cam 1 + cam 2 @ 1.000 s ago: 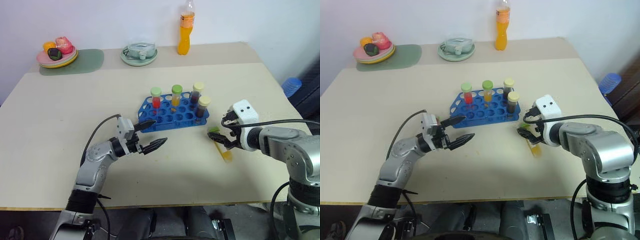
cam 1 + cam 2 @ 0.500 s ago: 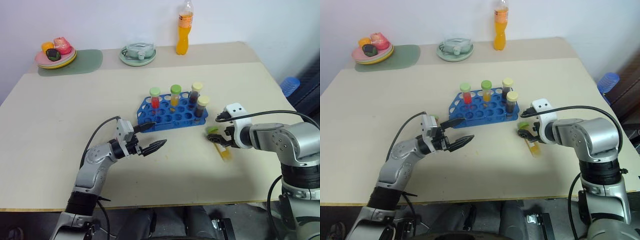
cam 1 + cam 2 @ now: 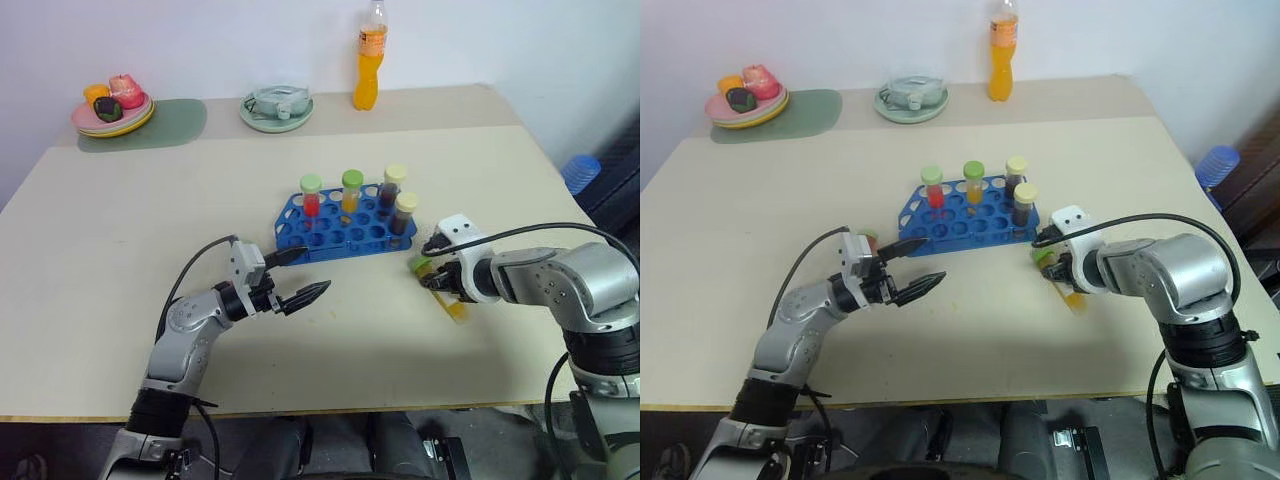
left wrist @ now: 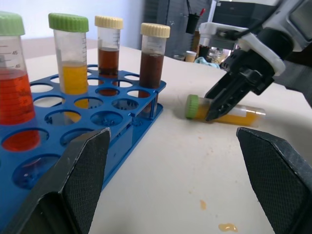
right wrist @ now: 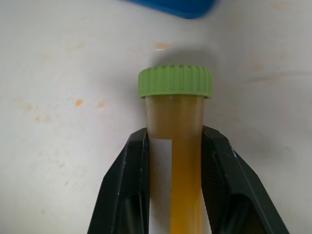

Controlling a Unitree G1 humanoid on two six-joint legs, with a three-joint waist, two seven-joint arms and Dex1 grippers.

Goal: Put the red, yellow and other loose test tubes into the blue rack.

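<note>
**Visitor:** Where is the loose tube?

**Onlooker:** A yellow tube (image 5: pixel 178 161) with a green cap and white label lies on its side on the pale worktop (image 3: pixel 120 260), just off the right end of the blue rack (image 3: pixel 345 232). The right claw (image 5: pixel 173 195) is clamped around its body just below the cap, one black finger on each side. I'd guess it grips there so the tube can be tipped upright, closed end down, for a hole.

**Visitor:** And the rack itself?

**Onlooker:** It sits mid-worktop. Four capped tubes stand in it: a red tube (image 3: pixel 312 197), another yellow one (image 3: pixel 351 192), and two dark brown tubes (image 3: pixel 397 205). Many holes are free.

**Visitor:** The other arm?

**Onlooker:** The left claw (image 3: pixel 298 275) hovers wide and empty near the rack's front left corner, holding nothing, perhaps waiting.

**Visitor:** Anything in the way?

**Onlooker:** The two brown tubes stand at the rack's near right end, closest to the held tube, so it will likely need lifting over them. Far back, well apart, are an orange drink bottle (image 3: pixel 370 68), a pale green dish (image 3: pixel 277 108) and a plate of fruit (image 3: pixel 112 104).
</note>
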